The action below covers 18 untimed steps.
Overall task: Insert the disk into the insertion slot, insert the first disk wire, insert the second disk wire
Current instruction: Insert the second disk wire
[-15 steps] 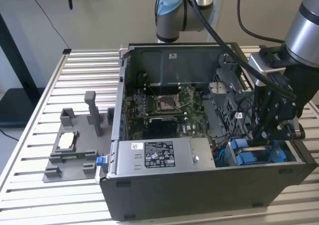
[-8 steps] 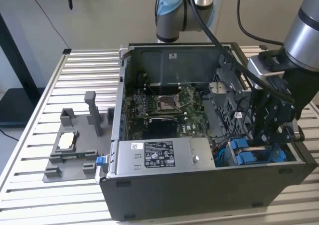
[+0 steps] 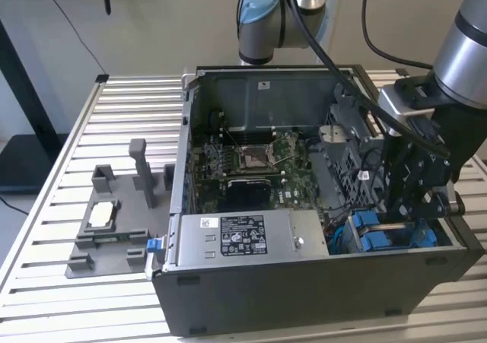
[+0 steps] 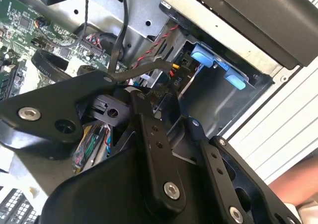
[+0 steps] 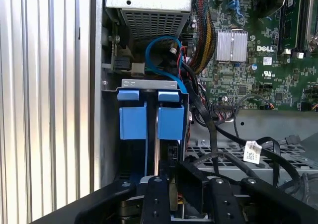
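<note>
My gripper [image 3: 407,217] reaches down into the black computer case at the exterior view's right, just behind the insertion slot [image 3: 380,238]. The slot is a dark grey cage [image 5: 112,134] with blue tabs [image 5: 170,117] at its mouth. The disk's metal body is hidden inside the cage. In the second wrist view the gripper [image 4: 149,97] is shut on a black wire connector [image 4: 161,91], whose flat black lead [image 4: 144,71] runs back toward the board. The cage wall [image 4: 213,95] lies just beyond it. In the first wrist view the fingers [image 5: 156,196] hold a black block low behind the cage.
A silver power-supply box [image 3: 236,236] sits along the case's front wall, with the green motherboard [image 3: 251,160] behind it. A blue cable [image 5: 159,42] and black wire bundles [image 5: 213,129] crowd the space beside the cage. A grey stand [image 3: 114,221] rests on the slatted table [image 3: 91,130].
</note>
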Tool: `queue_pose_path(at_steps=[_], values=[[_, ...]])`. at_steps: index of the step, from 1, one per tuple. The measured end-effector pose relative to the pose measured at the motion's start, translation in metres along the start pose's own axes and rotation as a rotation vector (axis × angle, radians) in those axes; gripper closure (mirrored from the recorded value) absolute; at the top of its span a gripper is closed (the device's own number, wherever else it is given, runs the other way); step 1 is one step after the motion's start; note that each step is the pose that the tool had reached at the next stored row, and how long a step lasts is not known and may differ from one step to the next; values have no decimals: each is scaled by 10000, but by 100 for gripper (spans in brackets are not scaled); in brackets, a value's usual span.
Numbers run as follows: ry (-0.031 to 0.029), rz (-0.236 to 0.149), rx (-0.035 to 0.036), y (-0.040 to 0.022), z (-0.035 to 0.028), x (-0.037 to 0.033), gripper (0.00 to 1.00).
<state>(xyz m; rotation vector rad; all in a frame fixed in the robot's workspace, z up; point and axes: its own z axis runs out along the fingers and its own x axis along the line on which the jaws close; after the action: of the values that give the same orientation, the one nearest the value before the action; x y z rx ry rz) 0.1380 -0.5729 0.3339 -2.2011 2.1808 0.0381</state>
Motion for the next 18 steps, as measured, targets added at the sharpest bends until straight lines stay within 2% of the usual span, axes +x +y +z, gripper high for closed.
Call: queue_pose_path(at_steps=[18], values=[[1,1,0,-1,-81,-4,76]])
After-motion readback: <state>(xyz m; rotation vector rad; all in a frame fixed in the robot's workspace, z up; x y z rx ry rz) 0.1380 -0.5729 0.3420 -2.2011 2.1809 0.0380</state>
